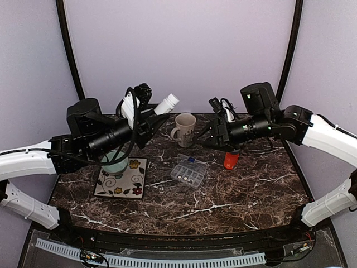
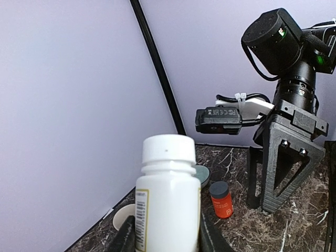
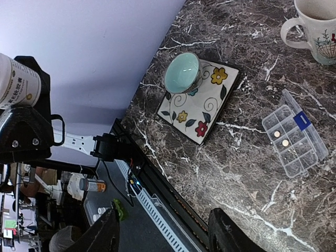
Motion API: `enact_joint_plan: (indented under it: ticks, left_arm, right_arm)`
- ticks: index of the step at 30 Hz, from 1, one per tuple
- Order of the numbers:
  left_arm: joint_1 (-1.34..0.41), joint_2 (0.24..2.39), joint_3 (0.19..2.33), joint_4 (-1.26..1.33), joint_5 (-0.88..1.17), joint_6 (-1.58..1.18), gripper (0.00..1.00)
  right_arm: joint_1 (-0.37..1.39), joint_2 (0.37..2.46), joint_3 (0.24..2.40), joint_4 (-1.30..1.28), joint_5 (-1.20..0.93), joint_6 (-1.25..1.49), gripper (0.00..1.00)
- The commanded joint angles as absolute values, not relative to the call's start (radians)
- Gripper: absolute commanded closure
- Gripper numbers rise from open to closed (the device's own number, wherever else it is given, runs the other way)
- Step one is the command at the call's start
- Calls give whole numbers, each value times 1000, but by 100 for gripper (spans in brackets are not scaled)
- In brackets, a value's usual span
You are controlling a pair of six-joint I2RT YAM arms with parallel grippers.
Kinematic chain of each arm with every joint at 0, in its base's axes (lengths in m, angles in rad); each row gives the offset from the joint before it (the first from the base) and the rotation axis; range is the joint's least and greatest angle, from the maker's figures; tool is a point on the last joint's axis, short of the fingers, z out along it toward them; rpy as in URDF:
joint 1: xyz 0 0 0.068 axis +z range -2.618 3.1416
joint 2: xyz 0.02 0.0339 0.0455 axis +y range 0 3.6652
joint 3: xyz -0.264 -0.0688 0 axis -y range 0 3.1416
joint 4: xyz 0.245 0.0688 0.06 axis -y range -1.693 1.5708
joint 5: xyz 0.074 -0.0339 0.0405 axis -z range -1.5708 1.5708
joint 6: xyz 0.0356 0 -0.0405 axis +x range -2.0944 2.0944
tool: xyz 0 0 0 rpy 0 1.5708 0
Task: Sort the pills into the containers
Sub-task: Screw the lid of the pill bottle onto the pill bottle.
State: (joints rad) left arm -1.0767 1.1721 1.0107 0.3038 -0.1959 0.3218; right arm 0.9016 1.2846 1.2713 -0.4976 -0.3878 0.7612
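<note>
My left gripper [image 1: 152, 113] is raised above the table's left side and shut on a white capped pill bottle [image 1: 167, 104]. In the left wrist view the bottle [image 2: 168, 199] stands upright between the fingers [image 2: 127, 239]. The clear organiser box [image 1: 188, 170] lies open mid-table. Two small pale pills [image 3: 276, 134] sit in its containers [image 3: 294, 134]. My right gripper [image 1: 214, 129] hovers near the mug, open and empty. Its fingers [image 3: 107, 236] stand wide apart in the right wrist view.
A cream patterned mug [image 1: 184, 129] stands at the back centre. An orange bottle [image 1: 230, 160] with a dark cap stands right of the box. A pale green bowl [image 1: 114, 162] rests on a floral tile [image 1: 121, 178] at the left.
</note>
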Motion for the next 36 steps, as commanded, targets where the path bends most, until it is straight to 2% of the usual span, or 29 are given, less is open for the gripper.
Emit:
enact_joint_plan:
  ticks: [1, 4, 8, 15, 17, 26, 36]
  left_arm:
    - [-1044, 1156, 1035, 224, -109, 248, 100]
    - [-984, 1155, 1058, 147, 36, 189, 100]
    - [-855, 1190, 1122, 40, 371, 60, 100]
    - [-721, 1386, 1277, -104, 931, -85, 100]
    - [-718, 1436, 1312, -139, 1018, -106, 100]
    - [-718, 1520, 1354, -157, 1187, -162, 100]
    - [-717, 1547, 1356, -171, 1240, -161, 100]
  right_arm:
    - [909, 1249, 1295, -553, -354, 640, 43]
    - [913, 1227, 1296, -587, -301, 526, 43]
    - [913, 1176, 1282, -582, -241, 393, 44]
    - [913, 1138, 1268, -513, -237, 259, 46]
    - [913, 1150, 1274, -502, -250, 241, 46]
    - [913, 1196, 1299, -469, -339, 219, 47]
    - [913, 1242, 1335, -463, -466, 240, 47]
